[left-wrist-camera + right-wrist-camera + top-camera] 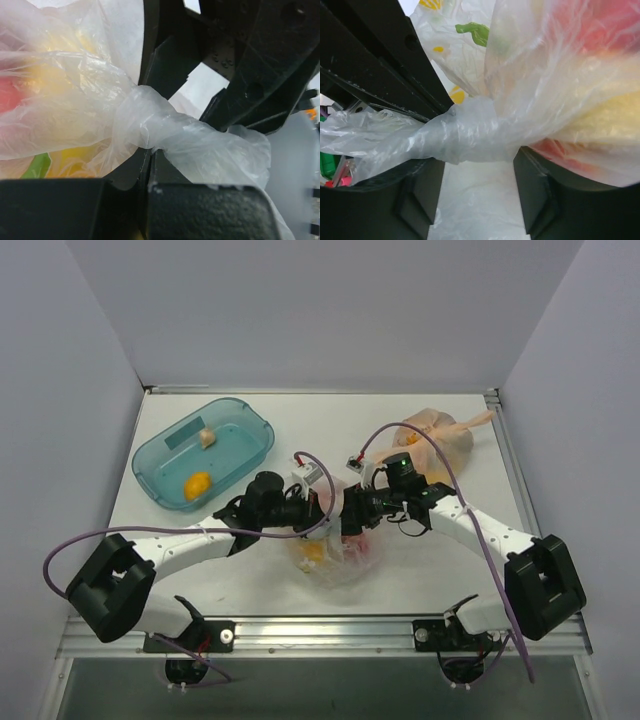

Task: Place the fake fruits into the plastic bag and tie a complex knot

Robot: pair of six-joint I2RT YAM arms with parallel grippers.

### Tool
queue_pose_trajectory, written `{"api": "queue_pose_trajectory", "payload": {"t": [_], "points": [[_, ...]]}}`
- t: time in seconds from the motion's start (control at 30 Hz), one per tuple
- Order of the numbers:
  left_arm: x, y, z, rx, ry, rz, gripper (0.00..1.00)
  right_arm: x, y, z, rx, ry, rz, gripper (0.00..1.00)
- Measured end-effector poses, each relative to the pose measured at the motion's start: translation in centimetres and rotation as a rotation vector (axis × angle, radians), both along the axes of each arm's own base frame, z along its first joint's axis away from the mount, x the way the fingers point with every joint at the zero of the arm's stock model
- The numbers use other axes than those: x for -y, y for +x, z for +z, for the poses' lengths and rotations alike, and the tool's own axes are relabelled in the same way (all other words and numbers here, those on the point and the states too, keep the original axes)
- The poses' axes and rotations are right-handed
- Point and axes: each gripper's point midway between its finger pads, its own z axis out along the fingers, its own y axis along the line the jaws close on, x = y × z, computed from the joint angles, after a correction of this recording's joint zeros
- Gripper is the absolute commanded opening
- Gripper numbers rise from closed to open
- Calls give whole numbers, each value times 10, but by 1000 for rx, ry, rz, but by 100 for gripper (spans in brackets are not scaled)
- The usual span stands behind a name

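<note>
Fingers of both arms meet over the middle of the desk (330, 430), crowded around the knot (145, 125) of the clear bag (335, 560), which sits on the surface just in front of them. The left fingers (200, 210) are narrow, their inner edges almost touching right at the twisted neck; whether any plastic is pinched between them cannot be told. The right fingers (540, 200) stand apart on either side of the knot, which fills the gap at their tips; whether they squeeze it cannot be told either.

From the knot, a crumpled clear tail runs off to one side, while the bag swells on the other, packed with fruits (615, 115) showing red, yellow and a streak of green through the film.

At the far left of the desk lies a teal tray (235, 445) with one orange fruit (197, 484) near its front end and a small pale piece (207, 437) towards the back. At the far right rests a tied orange bag (435, 440), well apart from the tray and just behind the right arm's wrist.
</note>
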Motion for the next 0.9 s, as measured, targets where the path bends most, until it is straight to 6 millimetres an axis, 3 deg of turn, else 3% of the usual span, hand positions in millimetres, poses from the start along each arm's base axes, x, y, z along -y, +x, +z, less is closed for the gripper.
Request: {"api": "queue_pose_trajectory", "payload": {"t": [0.33, 0.63, 0.9], "points": [[13, 4, 42, -61, -277, 4, 0, -17, -6, 18, -12, 97, 47, 62], [10, 8, 44, -122, -382, 41, 0, -36, -8, 31, -106, 162, 86, 64], [8, 4, 50, -152, -425, 30, 0, -38, -12, 36, -98, 169, 103, 70]]}}
